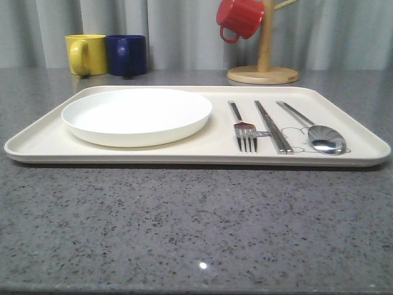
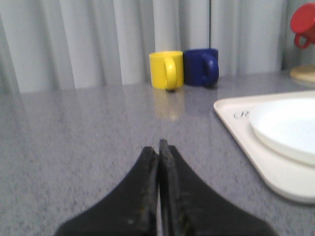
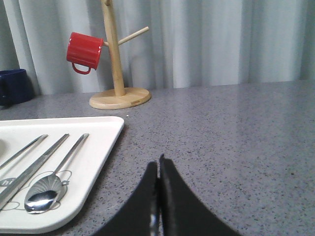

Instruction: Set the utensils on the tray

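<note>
On the grey counter the cream tray (image 1: 37,144) is lying flat, and going across it from left to right in the front view, a round white plate (image 1: 136,115) is taking up its left half while the fork (image 1: 244,130), the knife (image 1: 274,128) and the spoon (image 1: 319,133) are resting side by side on its right half. All three pieces are running their long axes roughly from 6 to 12 o'clock, handles pointing away toward the curtain, tines and bowl toward the near rim. Off the tray's left edge, the left gripper (image 2: 159,144) is hanging over bare counter with its black jaws pressed together and nothing between them; from it the tray corner is sitting at about 2 o'clock, with the yellow mug (image 2: 166,70) and blue mug (image 2: 202,67) ahead near 12. Off the tray's right edge, the right gripper (image 3: 158,161) is likewise pinched closed and holding nothing, and the spoon (image 3: 45,194) is lying just beside it at about 9 o'clock, so this arm is clearly the nearer one to the silverware. With every piece already lying inside the rim, the placing is looking finished, and no further reach seems called for.
</note>
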Robot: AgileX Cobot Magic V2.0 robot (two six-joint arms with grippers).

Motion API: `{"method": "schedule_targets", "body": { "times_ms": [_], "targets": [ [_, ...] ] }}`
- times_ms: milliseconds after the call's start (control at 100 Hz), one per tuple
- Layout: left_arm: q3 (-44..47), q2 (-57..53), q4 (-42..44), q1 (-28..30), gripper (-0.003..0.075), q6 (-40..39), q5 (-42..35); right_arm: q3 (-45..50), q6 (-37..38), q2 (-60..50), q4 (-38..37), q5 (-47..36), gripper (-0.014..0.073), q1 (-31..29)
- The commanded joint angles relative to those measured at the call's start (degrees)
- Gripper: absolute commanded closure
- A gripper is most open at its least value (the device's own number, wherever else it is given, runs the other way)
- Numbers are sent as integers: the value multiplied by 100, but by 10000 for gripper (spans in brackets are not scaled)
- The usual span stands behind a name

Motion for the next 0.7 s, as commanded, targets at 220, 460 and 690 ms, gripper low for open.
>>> {"method": "schedule_targets", "body": {
  "times_ms": [220,460,690],
  "targets": [
    [232,-251,147,13,738,-53,-607,-102,-51,-94,-73,-488,662,-16],
    [232,-251,147,13,738,-53,-610,-102,-51,-94,-73,-488,662,-16],
    [232,-251,147,13,738,-53,-610,-102,-51,-94,-73,-488,662,-16]
  ]
}}
